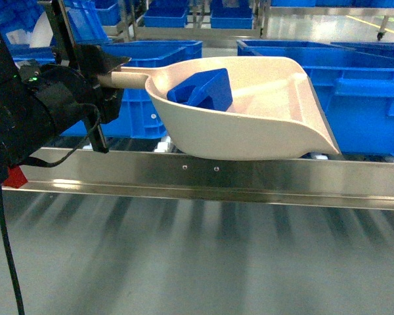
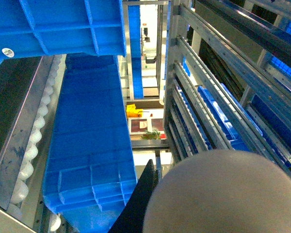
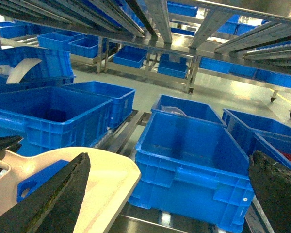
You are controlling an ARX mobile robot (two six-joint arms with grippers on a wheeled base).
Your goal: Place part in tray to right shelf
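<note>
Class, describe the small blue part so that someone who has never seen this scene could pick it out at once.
Find the steel shelf rail running across the head view. Above it the left tool holds a cream tray by its handle. The part lies inside: small and bright blue, unlike the big crates behind.

Left arm (image 1: 33, 105) extended level from left, jaws clamped shut. Right gripper (image 3: 165, 194) jaws spread wide, unloaded.
</note>
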